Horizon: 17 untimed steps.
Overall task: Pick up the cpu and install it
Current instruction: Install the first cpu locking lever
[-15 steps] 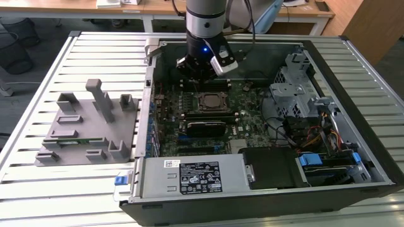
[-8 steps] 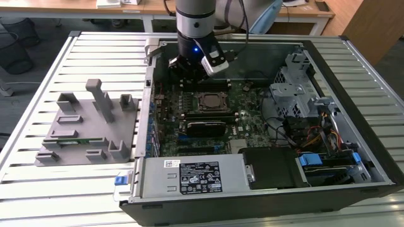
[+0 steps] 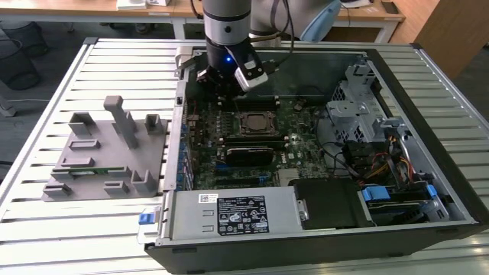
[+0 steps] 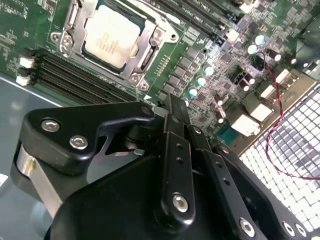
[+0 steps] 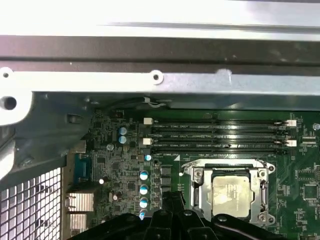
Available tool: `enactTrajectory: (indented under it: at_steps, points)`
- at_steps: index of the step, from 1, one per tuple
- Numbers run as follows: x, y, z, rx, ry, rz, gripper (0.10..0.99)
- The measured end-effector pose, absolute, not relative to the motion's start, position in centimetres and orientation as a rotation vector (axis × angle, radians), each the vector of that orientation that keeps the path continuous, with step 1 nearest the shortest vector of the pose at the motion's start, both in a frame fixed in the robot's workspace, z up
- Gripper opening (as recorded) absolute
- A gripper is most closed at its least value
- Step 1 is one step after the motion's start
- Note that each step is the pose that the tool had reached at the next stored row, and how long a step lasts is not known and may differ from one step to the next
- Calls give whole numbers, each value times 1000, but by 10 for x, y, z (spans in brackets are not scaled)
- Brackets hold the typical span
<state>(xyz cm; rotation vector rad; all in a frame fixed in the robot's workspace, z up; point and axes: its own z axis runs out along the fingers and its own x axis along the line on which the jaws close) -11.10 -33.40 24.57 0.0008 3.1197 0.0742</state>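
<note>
Already seated in its socket, the cpu (image 3: 253, 122) lies at about four o'clock from the closed, empty tool (image 3: 223, 98).

Robotics lab or workshop, open computer case (image 3: 321, 143) on slatted metal bench (image 3: 46, 217), wooden desks (image 3: 176, 8) behind

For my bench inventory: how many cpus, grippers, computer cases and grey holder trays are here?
cpu: 1, seated in the motherboard socket
gripper: 1
computer case: 1, open
grey holder tray: 1
Total: 4
</note>
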Motion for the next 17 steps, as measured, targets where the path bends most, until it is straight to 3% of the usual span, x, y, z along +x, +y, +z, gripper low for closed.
enactTrajectory:
  at_steps: [17]
  points:
    - [-114, -322, 254, 0, 3118, 75, 106]
